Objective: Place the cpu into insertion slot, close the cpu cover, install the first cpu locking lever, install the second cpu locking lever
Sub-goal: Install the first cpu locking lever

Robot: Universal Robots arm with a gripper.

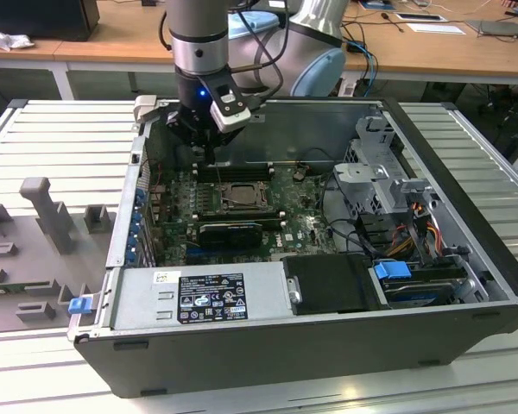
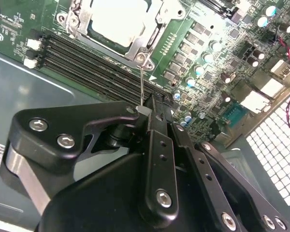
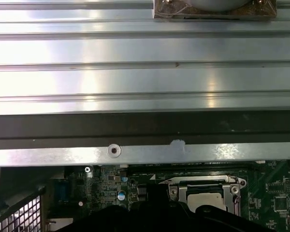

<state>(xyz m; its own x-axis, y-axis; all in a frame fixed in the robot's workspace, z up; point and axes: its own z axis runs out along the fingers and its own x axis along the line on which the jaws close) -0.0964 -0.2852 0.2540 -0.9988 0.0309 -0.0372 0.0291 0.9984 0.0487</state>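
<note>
The pale cpu (image 2: 118,19) lies in the insertion slot (image 1: 237,197) on the green board. The silver cpu cover (image 2: 135,46) lies flat around it, framing the chip. A thin wire locking lever (image 2: 141,84) rises from the socket's corner to my gripper (image 2: 144,112). The black fingers are shut on the lever's end. In the exterior view the gripper (image 1: 209,153) hangs just behind the socket, near the case's back wall. The first wrist view shows the cpu (image 3: 203,200) under the cover (image 3: 203,182).
Black memory slots (image 2: 87,58) run beside the socket. A black ribbed heatsink (image 1: 230,231) sits in front of it, then the power supply (image 1: 198,293). A drive cage (image 1: 380,164) and cables (image 1: 414,224) stand at the exterior view's right. The case wall (image 3: 135,128) is close behind.
</note>
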